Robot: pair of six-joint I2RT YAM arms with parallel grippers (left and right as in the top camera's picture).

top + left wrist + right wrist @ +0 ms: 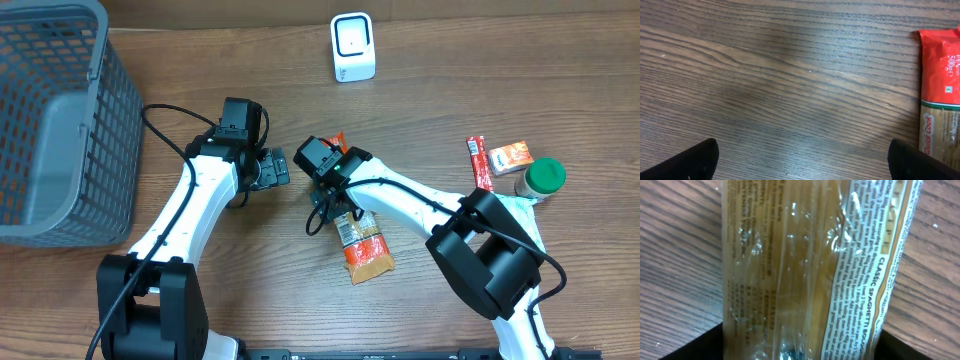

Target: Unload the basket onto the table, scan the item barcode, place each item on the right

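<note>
**Spaghetti pack lies under the right claw at mid-table, scanner sits apart at the top**

On my overhead feed the spaghetti pack (364,243) lies flat on the wooden table (200,60), just right of centre. It is angled from a red end near the middle down to an orange end at lower centre.

The right wrist camera looks straight down on its clear film. I can read "CLASSIC SPAGHETTI BOLOG…" in bold, running lengthwise beside a block of small print that is too fine to read. Pale strands show through the wrapper.

The left wrist camera catches the same pack at the right edge of its frame. There the red end carries "500g", and "Quick Cook" runs in red script along the tan band below it.

The right claw (800,350) straddles the pack, with a dark finger (695,347) at each lower corner of the frame and the film filling the gap between them. I cannot tell whether they are pinching it or only bracketing it.

The left claw (800,162) is spread wide over bare wood, with the pack just off to its side.

The white scanner (352,47) stands upright at top centre, well apart from the pack.

A grey mesh basket (60,180) fills the upper left. At the right sit a red sachet (479,162), an orange box (510,156) and a green-lidded jar (540,180). Their print is too small to read, and I cannot make out what the jar holds.
</note>
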